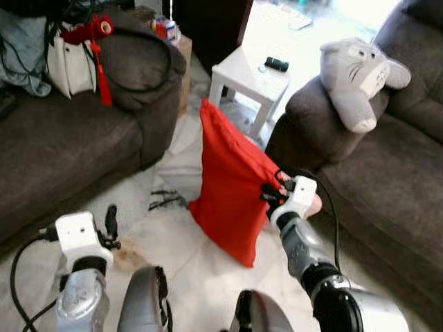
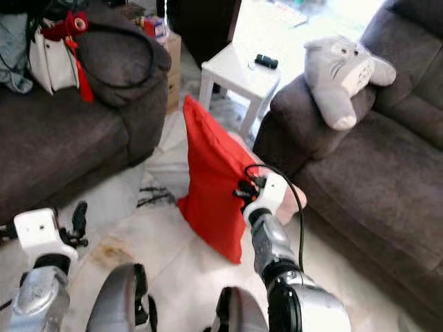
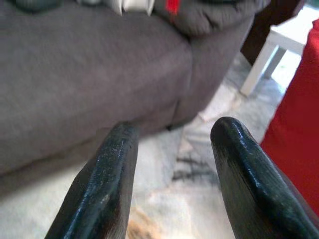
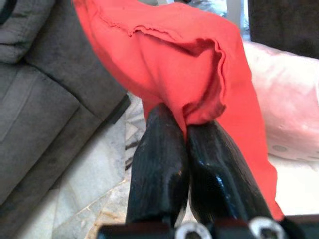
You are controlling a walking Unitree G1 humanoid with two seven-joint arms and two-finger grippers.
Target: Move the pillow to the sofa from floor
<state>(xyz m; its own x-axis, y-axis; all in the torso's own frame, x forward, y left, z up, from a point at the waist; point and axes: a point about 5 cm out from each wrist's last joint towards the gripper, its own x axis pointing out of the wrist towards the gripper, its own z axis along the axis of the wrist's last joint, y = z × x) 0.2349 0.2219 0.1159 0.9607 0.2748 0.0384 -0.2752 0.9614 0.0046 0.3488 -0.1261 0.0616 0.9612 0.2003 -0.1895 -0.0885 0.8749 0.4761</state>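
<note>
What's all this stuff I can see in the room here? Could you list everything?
Pillow: one, red, upright on the floor between the sofas.
Sofas: two, dark brown, left and right.
Plush toy: one, grey, on the right sofa's arm.
Side table: one, white, behind the pillow.
Handbag: one, white, on the left sofa.
Pink cushion: one, beside the pillow.
Right gripper: shut on the pillow's edge.
Left gripper: open, above the floor.

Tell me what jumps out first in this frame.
The bright red pillow stands on edge on the pale floor between two dark sofas, its edge pinched by the right pincer. A grey plush toy lies over the right sofa's arm, and the left pincer hangs open near the floor.
</note>
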